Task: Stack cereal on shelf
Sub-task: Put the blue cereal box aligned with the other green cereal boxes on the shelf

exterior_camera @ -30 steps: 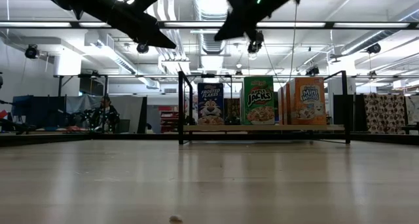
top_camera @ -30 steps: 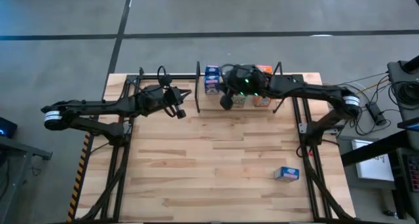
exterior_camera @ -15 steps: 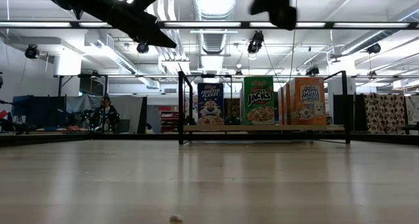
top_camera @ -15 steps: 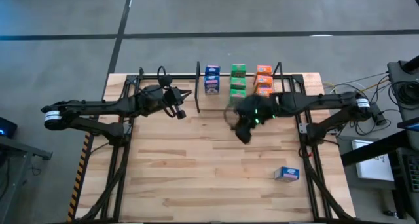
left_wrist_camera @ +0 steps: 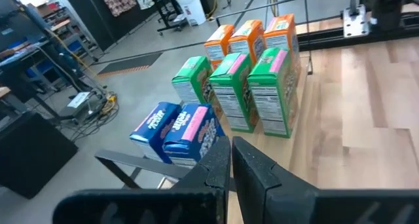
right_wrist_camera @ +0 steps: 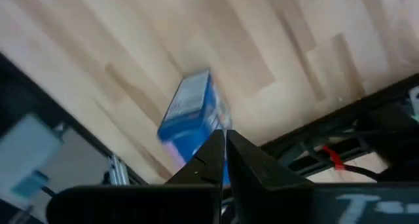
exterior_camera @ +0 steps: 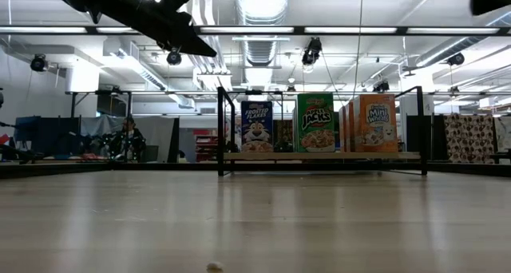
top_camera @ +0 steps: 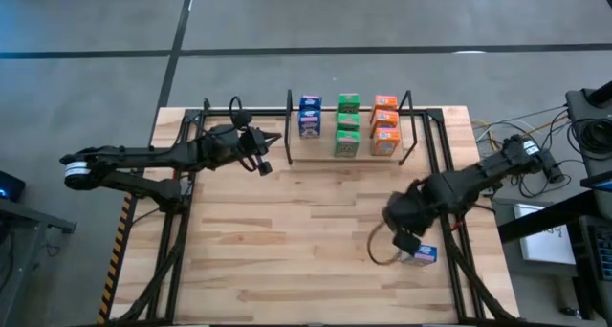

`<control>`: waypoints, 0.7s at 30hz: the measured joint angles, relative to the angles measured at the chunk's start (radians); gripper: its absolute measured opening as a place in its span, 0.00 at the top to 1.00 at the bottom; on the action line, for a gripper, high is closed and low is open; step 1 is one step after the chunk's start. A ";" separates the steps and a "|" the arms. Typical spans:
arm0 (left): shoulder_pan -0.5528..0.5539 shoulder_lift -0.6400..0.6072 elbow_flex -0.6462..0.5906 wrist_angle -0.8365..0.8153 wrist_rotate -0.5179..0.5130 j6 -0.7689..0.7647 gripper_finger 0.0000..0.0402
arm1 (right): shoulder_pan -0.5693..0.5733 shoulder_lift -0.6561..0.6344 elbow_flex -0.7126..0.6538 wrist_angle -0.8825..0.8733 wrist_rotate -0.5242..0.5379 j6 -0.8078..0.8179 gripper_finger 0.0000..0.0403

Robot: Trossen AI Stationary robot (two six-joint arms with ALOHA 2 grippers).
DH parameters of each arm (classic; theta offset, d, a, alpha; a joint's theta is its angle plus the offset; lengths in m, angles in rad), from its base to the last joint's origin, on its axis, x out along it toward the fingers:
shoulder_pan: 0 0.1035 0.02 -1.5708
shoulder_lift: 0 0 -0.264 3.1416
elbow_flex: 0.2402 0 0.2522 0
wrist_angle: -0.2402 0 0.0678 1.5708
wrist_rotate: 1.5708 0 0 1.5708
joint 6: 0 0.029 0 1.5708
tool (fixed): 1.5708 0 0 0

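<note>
Your right gripper (top_camera: pixel 405 239) hangs over the near right part of the table, fingers pressed together with only a sliver between them in the right wrist view, holding nothing. The last loose blue cereal box (top_camera: pixel 419 254) lies just beside it, a touch nearer the front edge and to the right, flat on the wood close to the black side frame (top_camera: pixel 457 260). In the right wrist view that box (right_wrist_camera: pixel 192 112) sits straight ahead past the fingertips, its long axis running diagonally across the planks; from above it reads roughly parallel to the front edge. You'd likely need to spread the fingers and square them across the short side before dropping. Right arm is far nearer; the left gripper (top_camera: pixel 262 163) waits at the far left by the shelf, fingers also close together, empty.

The shelf (top_camera: pixel 318 157) stands at the far edge, well apart from the loose box: two blue, three green (top_camera: pixel 347 126) and three orange (top_camera: pixel 384 123) boxes upright on it, so the blue row (top_camera: pixel 309 117) looks one short. Tabletop (top_camera: pixel 287 241) is plain light wood. Beyond the table is an open workshop, with a person seated far off in the low view.
</note>
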 joint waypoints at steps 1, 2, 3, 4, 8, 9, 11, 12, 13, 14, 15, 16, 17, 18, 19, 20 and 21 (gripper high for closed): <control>0.000 0.000 0.000 0.000 0.005 -0.002 1.00 | 0.031 0.000 0.000 0.002 0.000 0.009 0.98; 0.000 0.000 0.000 0.000 0.010 -0.002 1.00 | 0.061 0.000 0.000 0.008 0.002 0.013 0.98; 0.000 0.000 0.000 0.000 0.016 -0.002 1.00 | 0.091 0.000 0.000 0.011 0.003 0.014 0.98; -0.001 0.000 0.000 0.000 0.016 -0.002 1.00 | 0.120 0.000 0.000 0.013 0.010 0.014 0.98; -0.003 0.000 0.000 0.000 0.017 -0.002 1.00 | 0.204 0.007 0.000 0.013 0.052 -0.012 0.95; -0.003 0.000 0.000 -0.001 0.017 -0.002 1.00 | 0.216 0.007 -0.001 0.013 0.067 -0.002 0.93; -0.003 0.000 0.000 -0.002 0.017 -0.002 1.00 | 0.231 0.009 -0.001 0.011 0.080 0.013 0.88; -0.004 0.000 0.000 -0.002 0.017 -0.002 1.00 | 0.238 0.010 -0.001 0.012 0.082 0.013 0.85; -0.004 0.000 0.000 -0.002 0.017 -0.002 1.00 | 0.249 0.012 -0.001 0.012 0.088 0.014 0.82; -0.004 0.000 0.000 -0.002 0.017 -0.002 1.00 | 0.257 0.015 -0.002 0.012 0.097 0.014 0.78; -0.004 0.000 0.000 -0.002 0.017 -0.002 1.00 | 0.265 0.021 -0.004 0.011 0.098 0.013 0.74; -0.004 0.000 0.000 -0.002 0.016 -0.002 1.00 | 0.274 0.029 -0.004 0.011 0.099 0.013 0.71; -0.004 0.000 0.000 -0.002 0.016 -0.002 1.00 | 0.283 0.039 -0.005 0.013 0.099 0.012 0.67; -0.004 0.000 0.000 -0.002 0.016 -0.002 1.00 | 0.292 0.049 -0.005 0.013 0.099 0.013 0.63; -0.004 0.000 0.000 -0.002 0.016 -0.002 1.00 | 0.301 0.060 -0.005 0.015 0.100 0.012 0.59; -0.004 0.000 0.000 -0.003 0.016 -0.002 1.00 | 0.310 0.074 -0.005 0.020 0.101 0.012 0.55; -0.004 0.000 0.000 -0.004 0.016 -0.002 1.00 | 0.319 0.087 -0.005 0.030 0.101 0.013 0.52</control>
